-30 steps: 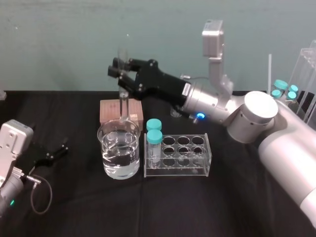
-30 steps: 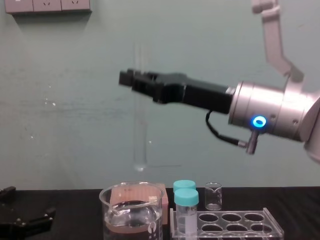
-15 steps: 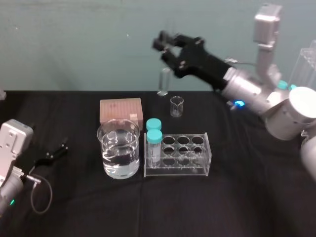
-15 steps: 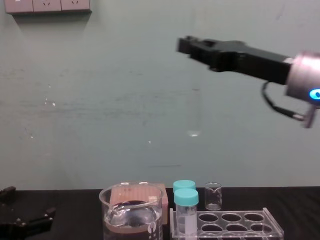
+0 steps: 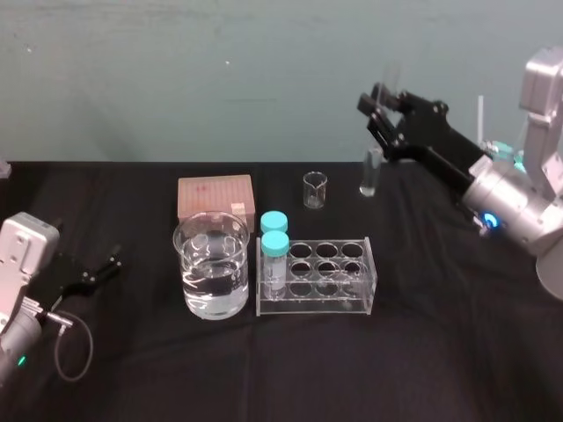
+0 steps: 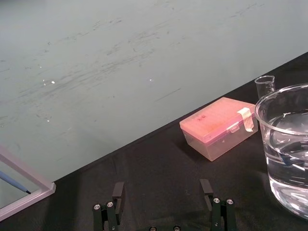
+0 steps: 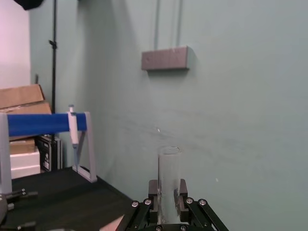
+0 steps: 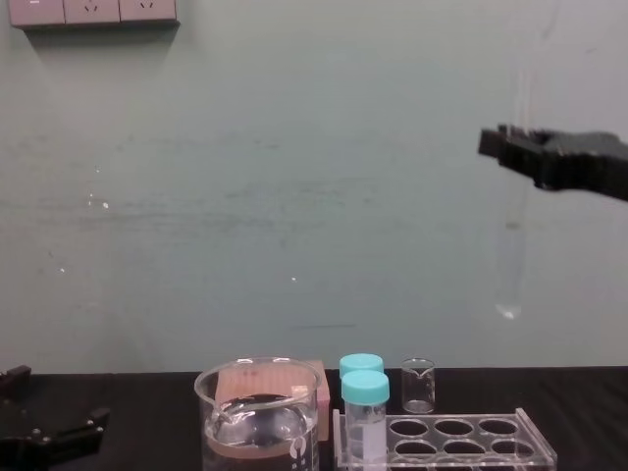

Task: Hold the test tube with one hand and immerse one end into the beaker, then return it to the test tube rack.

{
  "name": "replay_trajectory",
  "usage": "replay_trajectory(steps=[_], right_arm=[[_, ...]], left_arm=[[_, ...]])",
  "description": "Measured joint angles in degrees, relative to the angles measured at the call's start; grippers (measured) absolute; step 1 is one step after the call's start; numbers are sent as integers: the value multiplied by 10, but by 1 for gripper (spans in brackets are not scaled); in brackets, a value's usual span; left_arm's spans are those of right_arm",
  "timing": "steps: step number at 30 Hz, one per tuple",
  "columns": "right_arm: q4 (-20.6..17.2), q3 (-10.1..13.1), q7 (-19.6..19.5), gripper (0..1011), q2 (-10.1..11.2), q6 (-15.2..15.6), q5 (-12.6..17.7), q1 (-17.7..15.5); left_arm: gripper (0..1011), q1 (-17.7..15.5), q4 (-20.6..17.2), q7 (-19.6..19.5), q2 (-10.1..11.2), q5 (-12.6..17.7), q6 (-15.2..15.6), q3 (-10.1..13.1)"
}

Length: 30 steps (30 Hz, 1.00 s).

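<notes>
My right gripper [image 5: 384, 112] is shut on the test tube [image 5: 370, 172], a thin clear glass tube that hangs upright from its fingers. It is high in the air, above the right end of the test tube rack [image 5: 317, 299]. In the right wrist view the test tube [image 7: 168, 183] stands between the fingers [image 7: 153, 199]. The chest view shows the test tube [image 8: 512, 257] well above the test tube rack [image 8: 446, 446]. The beaker [image 5: 211, 264], part full of clear liquid, stands left of the rack. My left gripper [image 6: 162, 188] rests open on the table at the left.
Two teal-capped vials [image 5: 274, 239] stand in the rack's left end. A tiny clear beaker [image 5: 315, 189] and a pink box [image 5: 215, 195] sit behind. A clear stand with more vials [image 5: 515, 158] is at the far right.
My right gripper has carried the test tube from over the beaker to the right, over the rack. The left arm has not moved.
</notes>
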Motion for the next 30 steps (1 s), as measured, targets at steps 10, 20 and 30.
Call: replay_trajectory(steps=[10,20,30], right_arm=[[20,6,-1,225,-16,10,2,-28],[44,3,5,225,-30,17,2,-31],[52,-1,10,225,-35,20,-3,-33]], left_arm=[[1000,0,0,0,0,0,0,0],[1000,0,0,0,0,0,0,0],[1000,0,0,0,0,0,0,0]])
